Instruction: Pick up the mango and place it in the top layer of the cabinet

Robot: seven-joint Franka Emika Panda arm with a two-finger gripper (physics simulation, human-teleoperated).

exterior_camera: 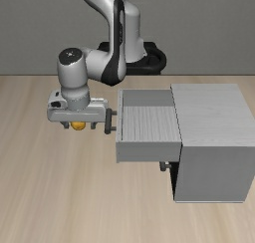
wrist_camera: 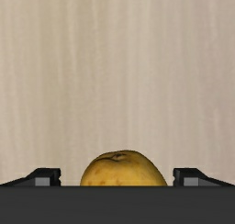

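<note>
Desk: Right, exterior view first. Where are you against the fruit?

Operator: My gripper (exterior_camera: 78, 119) hangs low over the table (exterior_camera: 50, 187), pointing straight down. The mango (exterior_camera: 78, 125) peeks out yellow directly beneath it, and I judge it is resting on the wood. The cabinet (exterior_camera: 214, 118) stands to the exterior view's right. Its top drawer (exterior_camera: 147, 116) is pulled out toward the gripper, with the drawer front just beside my hand.

Desk: And the wrist view?

Operator: The mango sits squarely between my fingertips (wrist_camera: 44, 177), one on each flank. They are spread, and a sliver of table shows on either side of the fruit, so nothing is pinched yet. Its broad side seems to run across from finger to finger. Part of it is hidden behind my hand's own body, so I can't vouch for the full outline.

Desk: So what does the next move hang on?

Operator: On that centring, I'd say. The fruit lies straight below and evenly between the fingers, so closing them should catch it from both sides. After that it's a lift and a short carry toward the exterior view's right, over the drawer's rim.
</note>
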